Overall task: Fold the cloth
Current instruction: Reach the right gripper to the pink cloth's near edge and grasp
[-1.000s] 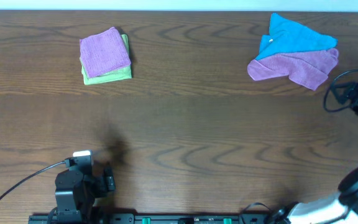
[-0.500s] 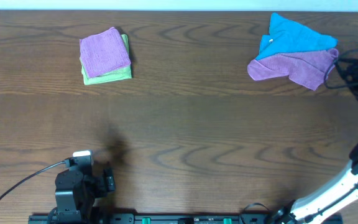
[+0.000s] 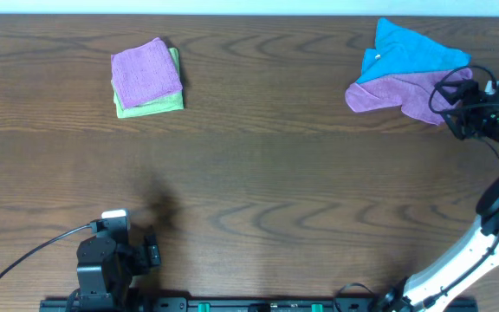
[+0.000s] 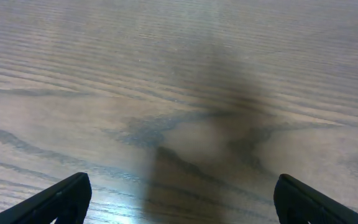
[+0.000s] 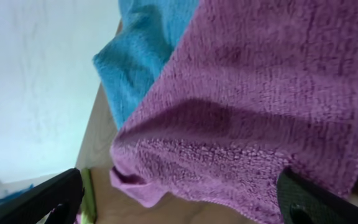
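1. Task item: the dull mauve-purple terry microfibre cloth (image 3: 405,94) lies at the far right of the brown wood-grain table (image 3: 258,173). It is crumpled into an irregular heap, not spread flat.
2. A bright blue microfibre cloth (image 3: 414,50) touches the mauve cloth along its far edge and overlaps it. Which one lies on top at the seam cannot be told for sure.
3. Right gripper (image 5: 182,196): jaws wide apart, nothing between them. It is aimed at the near-right edge of the mauve cloth, which fills the wrist view. Contact with the fabric cannot be confirmed.
4. Left gripper (image 4: 182,202): jaws wide apart and empty, low at the near-left of the table with only bare wood below. It is well apart from the cloth.
5. At far left, a folded pinkish-purple cloth (image 3: 145,74) sits on a folded light green cloth (image 3: 158,104). That stack is not the task item.
6. Progress, as judged: no fold made and no grasp closed, so the task is at the approach stage.
7. Remaining, as judged: grip an edge, draw the cloth clear of the blue one, lay it flat, then fold it over.
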`<state>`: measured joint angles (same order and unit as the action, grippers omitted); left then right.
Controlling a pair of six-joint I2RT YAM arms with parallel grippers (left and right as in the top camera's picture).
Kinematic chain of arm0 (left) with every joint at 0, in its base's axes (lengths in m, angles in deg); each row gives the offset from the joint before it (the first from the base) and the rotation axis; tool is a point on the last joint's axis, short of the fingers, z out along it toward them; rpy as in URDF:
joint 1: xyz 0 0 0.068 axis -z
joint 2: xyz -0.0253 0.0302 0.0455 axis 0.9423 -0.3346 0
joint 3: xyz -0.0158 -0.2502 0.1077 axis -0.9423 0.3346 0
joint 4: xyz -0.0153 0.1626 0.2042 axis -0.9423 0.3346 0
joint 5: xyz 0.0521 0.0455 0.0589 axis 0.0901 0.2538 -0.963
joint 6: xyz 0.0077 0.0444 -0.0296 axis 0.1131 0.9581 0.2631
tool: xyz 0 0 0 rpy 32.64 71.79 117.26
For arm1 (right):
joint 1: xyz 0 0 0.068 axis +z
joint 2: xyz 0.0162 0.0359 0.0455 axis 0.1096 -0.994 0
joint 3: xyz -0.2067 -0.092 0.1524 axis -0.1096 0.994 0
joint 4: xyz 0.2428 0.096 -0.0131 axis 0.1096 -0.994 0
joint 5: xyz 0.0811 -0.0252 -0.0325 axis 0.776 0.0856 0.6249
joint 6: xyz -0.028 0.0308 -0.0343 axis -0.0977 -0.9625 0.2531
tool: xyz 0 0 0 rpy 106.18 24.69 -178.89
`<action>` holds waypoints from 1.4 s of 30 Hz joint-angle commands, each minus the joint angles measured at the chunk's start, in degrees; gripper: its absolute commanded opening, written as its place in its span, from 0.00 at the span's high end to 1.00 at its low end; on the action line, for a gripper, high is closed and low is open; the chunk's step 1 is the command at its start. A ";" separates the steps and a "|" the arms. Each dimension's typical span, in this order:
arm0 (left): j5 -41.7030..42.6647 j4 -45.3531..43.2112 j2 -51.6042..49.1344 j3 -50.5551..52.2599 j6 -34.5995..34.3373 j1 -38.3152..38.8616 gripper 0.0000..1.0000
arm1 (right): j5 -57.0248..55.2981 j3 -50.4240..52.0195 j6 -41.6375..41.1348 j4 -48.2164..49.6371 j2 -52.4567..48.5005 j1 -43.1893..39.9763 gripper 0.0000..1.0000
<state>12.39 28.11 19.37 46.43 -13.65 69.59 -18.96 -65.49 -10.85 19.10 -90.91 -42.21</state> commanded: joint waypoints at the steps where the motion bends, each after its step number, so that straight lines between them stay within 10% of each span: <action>1: -0.46 3.08 0.33 0.55 0.42 0.15 0.05 | -2.82 -0.70 -0.85 0.59 -0.17 -0.17 0.01; 42: -0.44 3.08 0.33 0.55 0.42 0.15 0.05 | -23.37 -0.68 10.16 -11.17 5.11 0.46 0.01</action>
<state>12.39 28.11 19.37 46.43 -13.63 69.59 -44.84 -65.73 -4.22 6.90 -83.50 -42.41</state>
